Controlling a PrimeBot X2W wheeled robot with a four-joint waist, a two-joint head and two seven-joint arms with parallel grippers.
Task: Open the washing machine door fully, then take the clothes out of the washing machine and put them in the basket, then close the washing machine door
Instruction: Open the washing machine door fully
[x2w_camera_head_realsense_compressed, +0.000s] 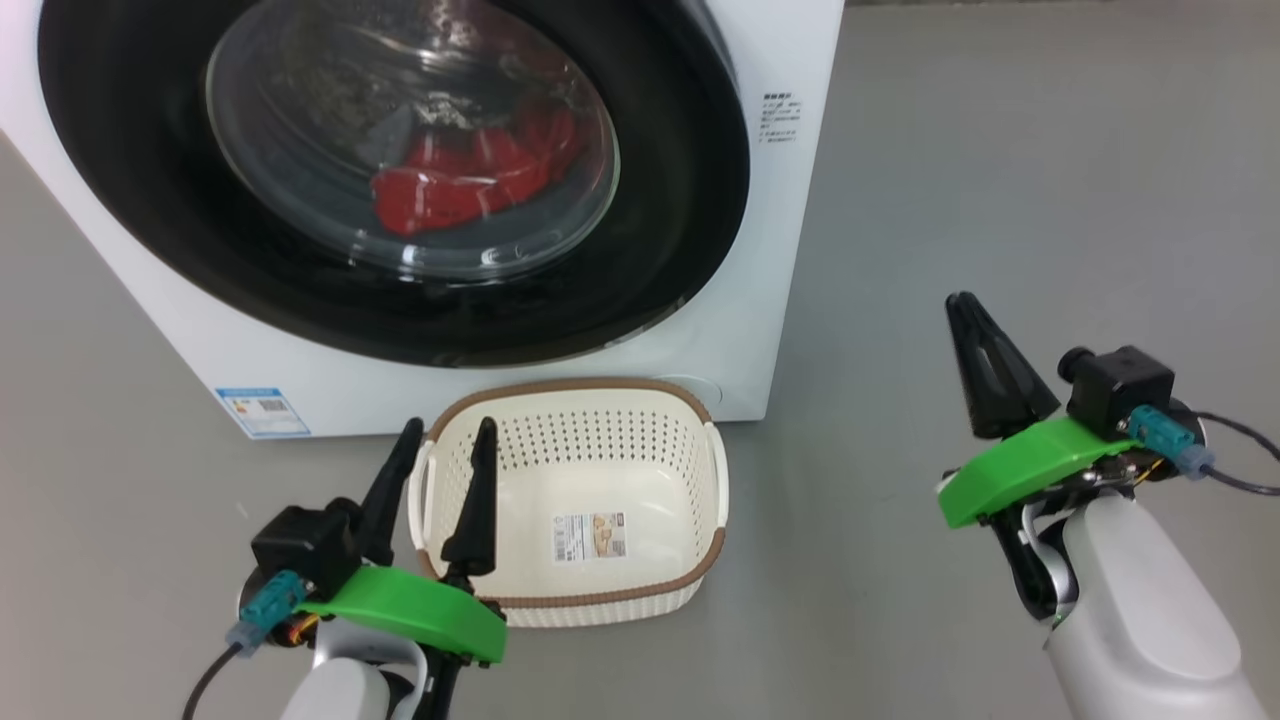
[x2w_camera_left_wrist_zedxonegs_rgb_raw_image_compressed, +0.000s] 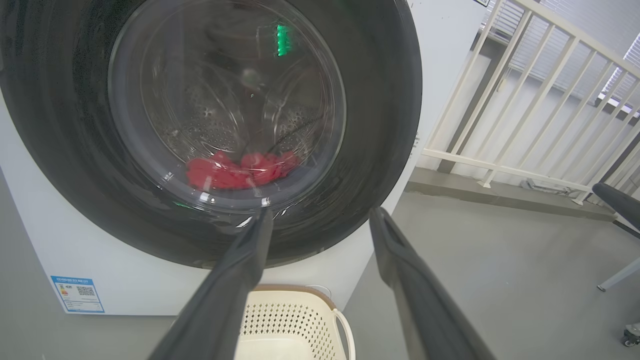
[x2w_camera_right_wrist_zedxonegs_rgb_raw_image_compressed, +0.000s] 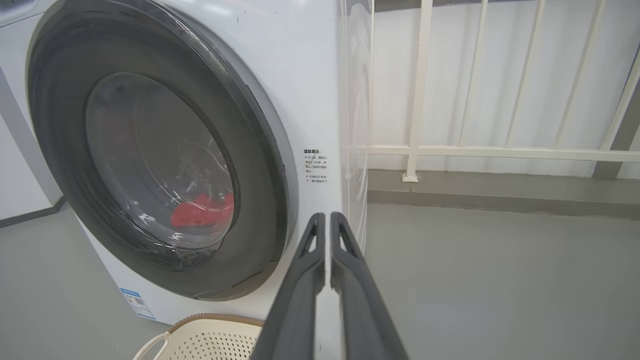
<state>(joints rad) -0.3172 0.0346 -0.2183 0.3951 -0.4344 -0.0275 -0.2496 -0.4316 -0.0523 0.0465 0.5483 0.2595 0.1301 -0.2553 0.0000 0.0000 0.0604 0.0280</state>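
Note:
The white washing machine (x2w_camera_head_realsense_compressed: 775, 260) stands with its washing machine door (x2w_camera_head_realsense_compressed: 690, 200) closed, a glossy black rim around the glass bowl. Red clothes (x2w_camera_head_realsense_compressed: 470, 175) lie inside behind the glass, also seen as clothes (x2w_camera_left_wrist_zedxonegs_rgb_raw_image_compressed: 240, 172) in the left wrist view. The cream basket (x2w_camera_head_realsense_compressed: 575, 385) sits on the floor right before the machine and holds nothing. My left gripper (x2w_camera_head_realsense_compressed: 450, 428) hovers open at the basket's left end, fingers pointing at the door (x2w_camera_left_wrist_zedxonegs_rgb_raw_image_compressed: 380, 125). My right gripper (x2w_camera_head_realsense_compressed: 962, 303) is out to the right of the machine, its fingers (x2w_camera_right_wrist_zedxonegs_rgb_raw_image_compressed: 318, 235) closed together on nothing.
Grey floor lies open to the right of the machine. A white railing (x2w_camera_right_wrist_zedxonegs_rgb_raw_image_compressed: 420, 100) runs behind and to the right. A blue label (x2w_camera_head_realsense_compressed: 262, 410) marks the machine's lower left corner. A dark chair part (x2w_camera_left_wrist_zedxonegs_rgb_raw_image_compressed: 620, 200) juts in at the far right.

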